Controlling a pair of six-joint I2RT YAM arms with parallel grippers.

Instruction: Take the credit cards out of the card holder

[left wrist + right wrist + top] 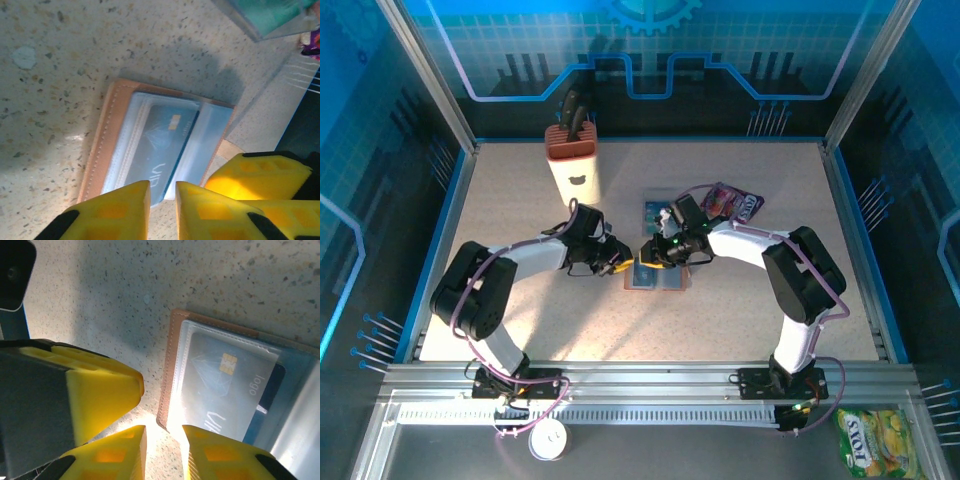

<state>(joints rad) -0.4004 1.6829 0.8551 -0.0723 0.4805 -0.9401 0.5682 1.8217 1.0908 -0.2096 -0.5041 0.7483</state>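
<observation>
My left gripper [162, 200] hangs low over the open wallet [97, 150]. Its yellow fingers stand a narrow slit apart, and the near end of a grey-blue card [157, 150] reaches into that slit. I cannot tell whether the fingers pinch it. The card is tucked in a clear sleeve inside the wallet.

My right gripper [163, 440] faces the left one from the other side. Its jaws are also slightly apart, with the wallet's tan stitched corner right at the gap. I cannot tell whether it grips.

In the right wrist view the card has a gold chip and the word "logo", plus larger pale letters starting "Vi".

The wallet lies flat at the middle of the speckled beige table [520, 200]. A teal card [655, 212] lies in a clear plastic box just behind it. A purple packet [732, 203] is near that, its print too small to read. A tan block [572, 160] with dark handles stands at the back left.

A yellow-green packet [875, 440] marked "SOX" lies beyond the table's near right corner. Blue walls printed with a grid and a gear surround the table.
</observation>
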